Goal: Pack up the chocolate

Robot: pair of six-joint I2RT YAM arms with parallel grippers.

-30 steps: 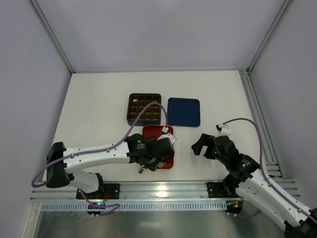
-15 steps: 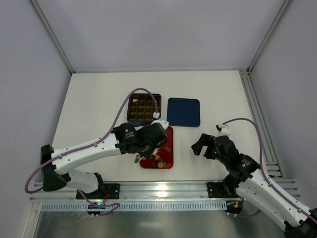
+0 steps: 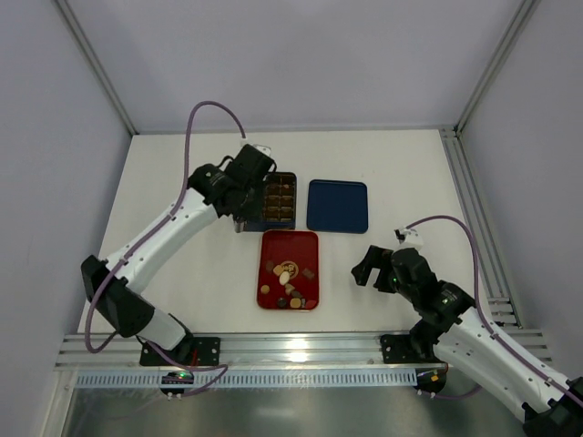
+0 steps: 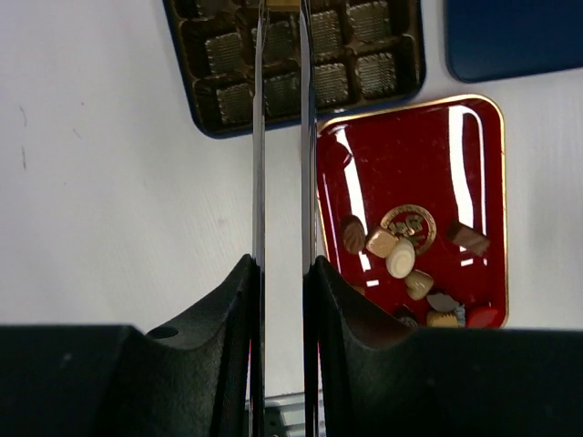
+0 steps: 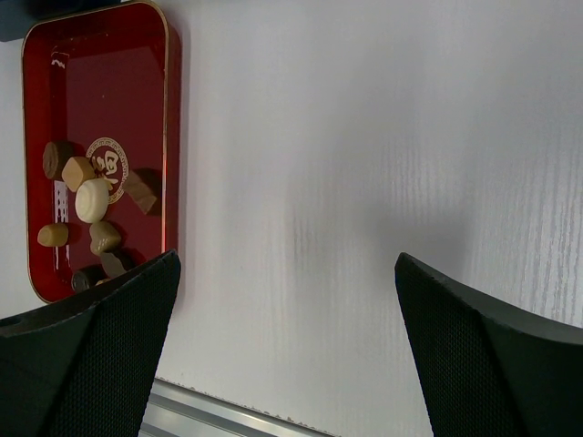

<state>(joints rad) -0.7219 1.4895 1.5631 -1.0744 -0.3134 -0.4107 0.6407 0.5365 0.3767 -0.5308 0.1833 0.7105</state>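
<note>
Left pincer near box, chocolate brown, tan, cream

The red tray is gleaming glossy, with a thin gold rim and a round gold emblem, and the chocolate is mixing dark brown, tan and cream. The gridded box is showing dark brown cells edged in navy. The blue tray is showing plain dark blue, and the table white.

Assorted chocolate loose in red tray
</note>
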